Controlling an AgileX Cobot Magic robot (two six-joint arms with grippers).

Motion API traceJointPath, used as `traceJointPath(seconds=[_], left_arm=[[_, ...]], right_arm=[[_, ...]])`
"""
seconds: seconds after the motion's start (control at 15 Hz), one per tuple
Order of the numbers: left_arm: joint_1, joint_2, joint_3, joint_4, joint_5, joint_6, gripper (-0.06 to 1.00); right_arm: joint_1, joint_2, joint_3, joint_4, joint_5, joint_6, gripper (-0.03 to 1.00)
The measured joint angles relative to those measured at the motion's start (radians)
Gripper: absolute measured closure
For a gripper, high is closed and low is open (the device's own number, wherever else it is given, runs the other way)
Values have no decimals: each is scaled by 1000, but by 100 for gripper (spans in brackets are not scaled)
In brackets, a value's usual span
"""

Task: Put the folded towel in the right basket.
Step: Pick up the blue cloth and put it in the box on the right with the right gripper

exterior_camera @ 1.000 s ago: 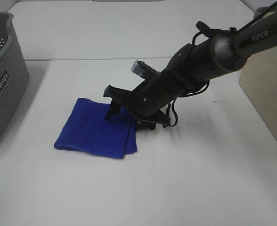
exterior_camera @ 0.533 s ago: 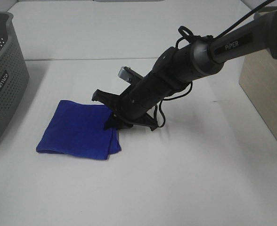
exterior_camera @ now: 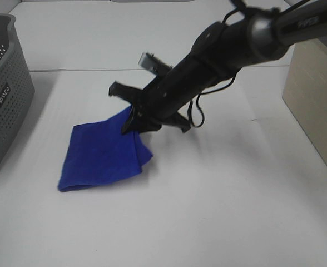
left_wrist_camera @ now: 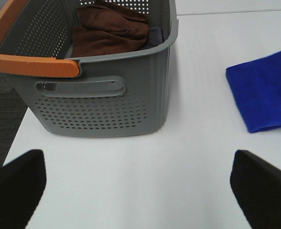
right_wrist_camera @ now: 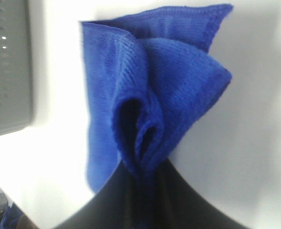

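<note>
**A:** How do the right gripper's (right_wrist_camera: 143,175) jaws stand?

**B:** They are closed on the blue towel (right_wrist_camera: 150,86). The right wrist view shows the cloth bunched into folds where the dark fingers pinch it, and it fans out from there.

**A:** Which part of the towel does it hold?

**B:** The corner nearest the arm, as the high camera shows it. That corner is drawn up into a peak. The rest slopes down and away to the left, and its far edge appears to rest on the white table (exterior_camera: 236,211).

**A:** So where is the towel in the scene?

**B:** It is left of the middle of the table, between the grey basket (exterior_camera: 2,83) at the left edge and the beige container (exterior_camera: 313,94) at the right edge. It touches neither and is well apart from the beige one. The right arm (exterior_camera: 230,50) reaches across from the upper right, slanting down to the cloth.

**A:** And the left gripper (left_wrist_camera: 138,191)?

**B:** Its jaws are wide apart, holding nothing, with bare table between the two dark fingers (left_wrist_camera: 14,186). Ahead of it stands the grey basket, which has perforated walls and an orange handle (left_wrist_camera: 30,64). Brown cloth (left_wrist_camera: 112,28) lies inside the basket. The blue towel's edge shows just beyond the basket, off to one side.
</note>
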Motion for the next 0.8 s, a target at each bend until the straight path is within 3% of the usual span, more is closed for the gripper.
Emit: traceJointPath(seconds=[0.2, 0.6, 0.73, 0.8], left_arm=[[0, 0, 0, 1, 0, 0, -3], [0, 0, 0, 1, 0, 0, -3], [0, 0, 0, 1, 0, 0, -3], [0, 0, 0, 1, 0, 0, -3]], right_arm=[[-164, -196, 0, -13, 127, -48, 89], [-679, -459, -143, -112, 360, -71, 89], [-833, -467, -218, -205, 435, -71, 89], [-932, -468, -245, -348, 466, -72, 89]])
